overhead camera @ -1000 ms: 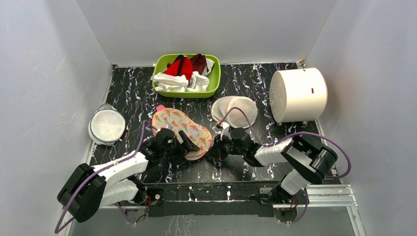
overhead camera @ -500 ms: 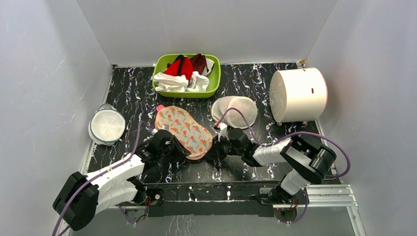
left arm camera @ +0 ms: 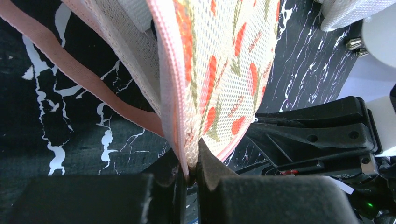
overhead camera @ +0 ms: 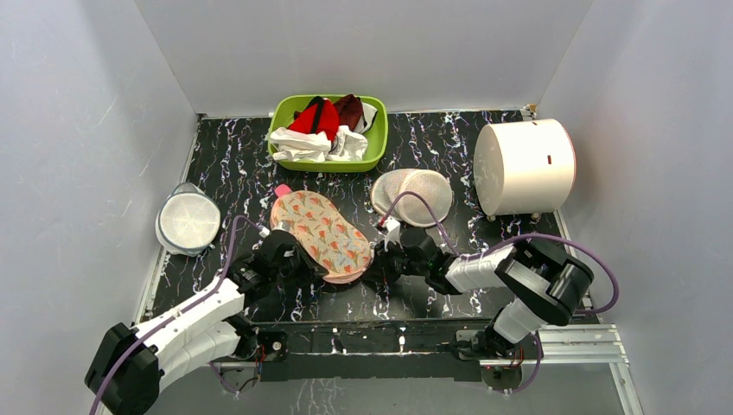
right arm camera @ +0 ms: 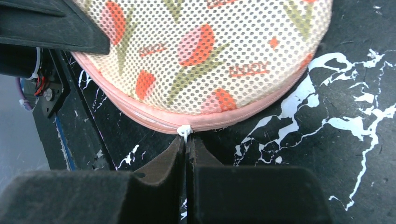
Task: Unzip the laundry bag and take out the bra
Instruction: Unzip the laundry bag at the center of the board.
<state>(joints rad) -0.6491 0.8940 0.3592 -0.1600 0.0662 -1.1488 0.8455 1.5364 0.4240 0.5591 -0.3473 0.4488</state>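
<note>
two grips set: left fingers [left arm camera: 189, 170] clamped on the open edge of the bag [overhead camera: 321, 235], right fingers [right arm camera: 186, 145] pinching the zip pull [right arm camera: 185, 130]. bag lies on the surface [overhead camera: 242, 164] between them, partly unzipped; next i'd drag the pull onward.

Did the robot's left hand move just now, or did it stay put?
Yes. The left gripper slid toward the near-left, farther from the green basket, its fingers shut on the laundry bag's edge.
</note>
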